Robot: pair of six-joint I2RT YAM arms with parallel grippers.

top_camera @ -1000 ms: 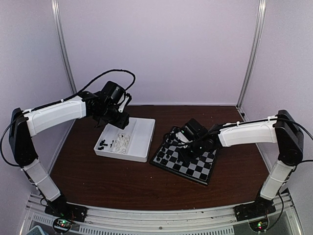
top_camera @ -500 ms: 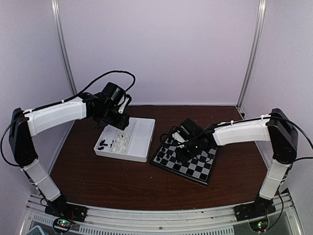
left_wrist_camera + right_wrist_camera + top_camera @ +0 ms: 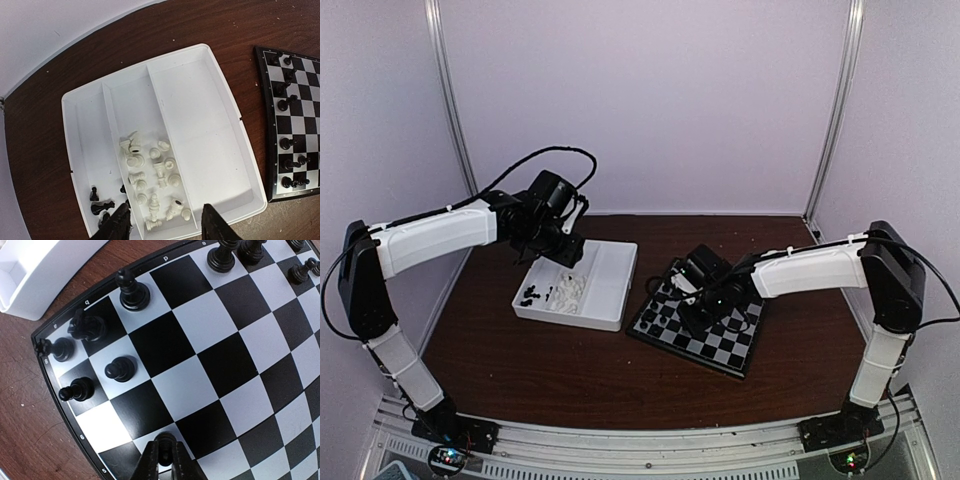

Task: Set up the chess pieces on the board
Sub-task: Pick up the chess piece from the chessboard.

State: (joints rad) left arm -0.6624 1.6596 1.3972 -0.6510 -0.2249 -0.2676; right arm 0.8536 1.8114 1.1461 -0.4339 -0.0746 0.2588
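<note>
Top view
Desk (image 3: 570, 370): dark brown wood, worn matt.
Room: pale lilac walls (image 3: 650, 100), with a metal post (image 3: 448, 120) on either side.
Board (image 3: 720, 350): flat, right of centre, askew to the desk's near edge (square, so no long side). One side faces the white tray (image 3: 610, 290) just beside it.
Left pincer (image 3: 560, 250): above the tray's far-left corner.
Right pincer (image 3: 700, 310): low over the board's near part, left of its middle.

Left wrist view
Left pincer: released, fingers apart over the tray's edge, nothing between them.
White pieces (image 3: 155, 175): in the middle compartment, mostly tipped over and pointing every way.
Spare black pieces (image 3: 100, 206): a few in the narrow left compartment.

Right wrist view
Right pincer: clenched on a black piece (image 3: 165, 441) on a pale square one square in from the board's rim.
Black pieces (image 3: 131, 290): upright along the side nearest the tray.
</note>
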